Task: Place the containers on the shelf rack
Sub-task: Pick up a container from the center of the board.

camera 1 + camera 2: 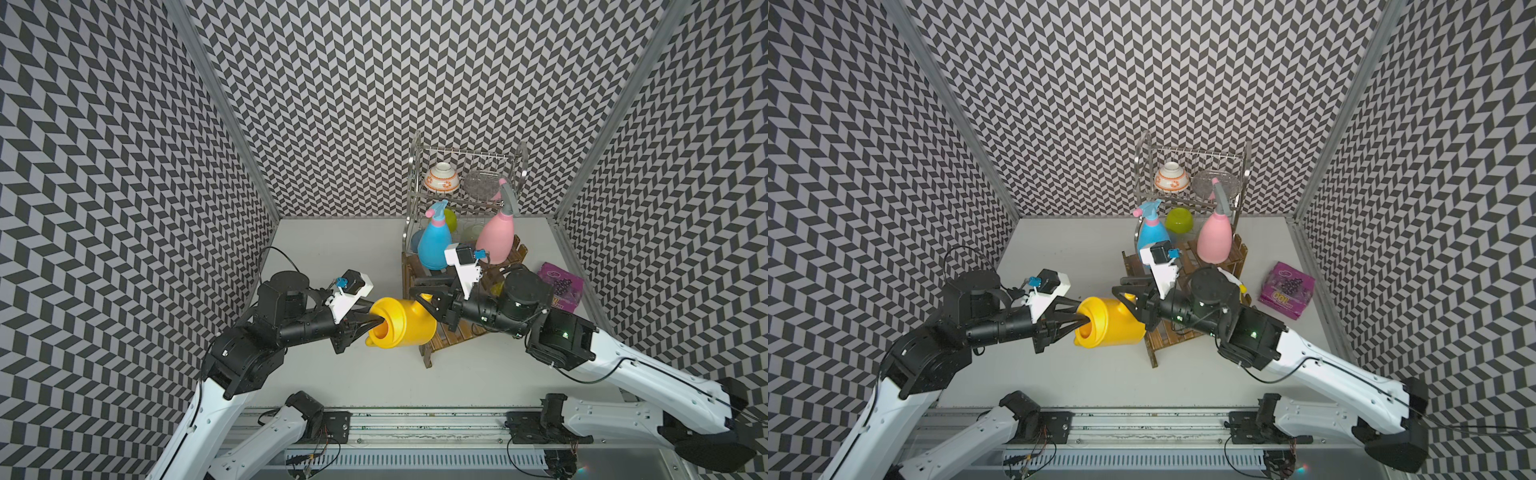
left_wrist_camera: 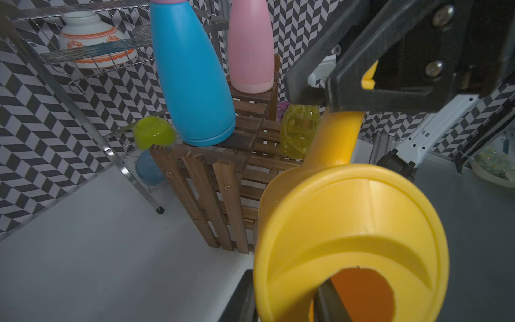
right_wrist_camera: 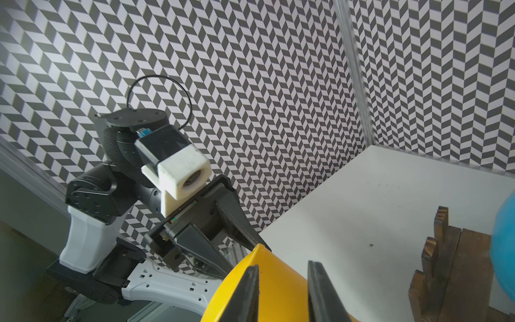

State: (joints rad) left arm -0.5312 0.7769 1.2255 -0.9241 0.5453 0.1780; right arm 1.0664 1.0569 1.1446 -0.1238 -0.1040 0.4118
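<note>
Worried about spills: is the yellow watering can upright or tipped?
Tipped on its side: the yellow watering can points its mouth sideways, with one finger of the left gripper inside.

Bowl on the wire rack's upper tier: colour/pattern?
White bowl with orange patterned bands; shows best in the left wrist view.

Take your left gripper's reach as twelve o'clock. The left gripper (image 2: 287,304) has one finger inside the mouth of the yellow watering can (image 2: 348,223) and one outside, pinching its rim. The can's spout runs off toward one o'clock, where the right gripper (image 2: 312,94) straddles a yellow part; you cannot tell whether it pinches.

At eleven o'clock stands the shelf rack (image 2: 220,178). The blue spray bottle (image 2: 192,83) and pink spray bottle (image 2: 250,50) are upright on its top slats, with the translucent yellow spray bottle (image 2: 298,133) lower, behind the spout.

At ten o'clock the steel wire rack (image 2: 83,53) holds a green bowl (image 2: 153,132) and a white bowl (image 2: 92,39).
</note>
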